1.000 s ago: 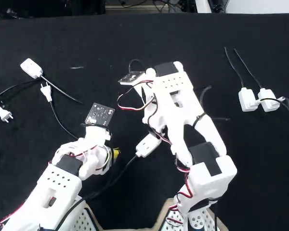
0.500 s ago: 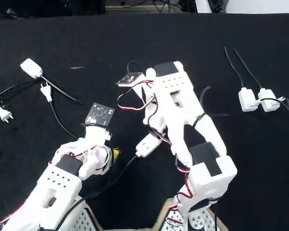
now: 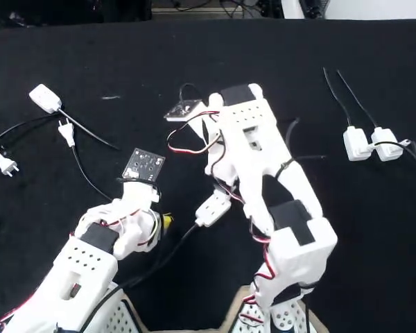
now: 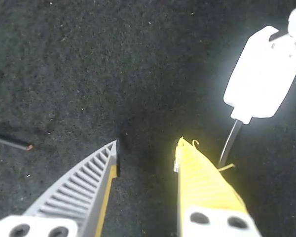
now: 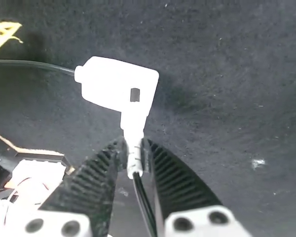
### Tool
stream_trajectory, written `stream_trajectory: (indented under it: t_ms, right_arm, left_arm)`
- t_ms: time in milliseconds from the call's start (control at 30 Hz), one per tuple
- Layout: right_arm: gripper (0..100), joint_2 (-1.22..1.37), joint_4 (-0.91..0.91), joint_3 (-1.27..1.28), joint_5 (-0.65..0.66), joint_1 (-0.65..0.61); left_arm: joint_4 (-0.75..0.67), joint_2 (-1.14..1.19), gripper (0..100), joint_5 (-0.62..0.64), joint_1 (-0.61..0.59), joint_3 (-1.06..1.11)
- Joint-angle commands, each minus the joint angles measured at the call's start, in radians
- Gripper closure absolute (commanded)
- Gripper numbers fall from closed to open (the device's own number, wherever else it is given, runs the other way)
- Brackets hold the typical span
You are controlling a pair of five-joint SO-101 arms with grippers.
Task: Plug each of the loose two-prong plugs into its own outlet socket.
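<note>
The right end effector (image 5: pixel 133 146) is closed on a white two-prong plug (image 5: pixel 132 129). Its black fingers (image 5: pixel 101 170) pinch the plug's narrow neck from both sides, and the black cord (image 5: pixel 144 197) runs back between them. The plug's front end sits against the edge of a white outlet socket (image 5: pixel 116 85) lying on the black bench (image 5: pixel 227 59); the prongs are hidden. In the high view this socket lies just under the right arm, between the two arms. The left end effector (image 4: pixel 147 148) rests near it, open and holding nothing, with the socket just beyond its yellow finger (image 4: pixel 200 182). A loose plug (image 3: pixel 67 131) and a second loose plug (image 3: pixel 5 164) lie well apart from both arms at the bench's far left, near a spare socket (image 3: pixel 45 98)
</note>
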Motion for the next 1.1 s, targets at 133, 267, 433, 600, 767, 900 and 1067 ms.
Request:
stream_trajectory:
  t_ms: [133,267,433,600,767,900,1067]
  right_arm:
    - [98.8,0.024,0.034,-0.050,0.009,0.008]
    - [98.8,0.024,0.035,-0.047,0.009,0.009]
    - [98.8,0.018,0.035,-0.053,0.011,0.054]
    - [98.8,-0.065,0.035,-0.035,0.023,0.089]
    - [98.8,-0.113,0.035,0.051,0.025,0.052]
    - [98.8,-0.111,0.034,0.054,0.025,0.008]
    - [98.8,-0.110,0.034,0.056,0.023,-0.015]
  left_arm:
    - [-0.003,-0.018,81,0.011,0.015,-0.008]
    - [-0.003,-0.018,81,0.011,0.015,-0.008]
    - [-0.003,-0.018,81,0.011,0.013,-0.008]
    - [-0.003,-0.018,81,0.011,0.015,-0.008]
    - [-0.003,-0.018,81,0.011,0.015,-0.008]
    - [-0.003,-0.018,81,0.011,0.015,-0.008]
    - [-0.003,-0.018,81,0.011,0.015,-0.010]
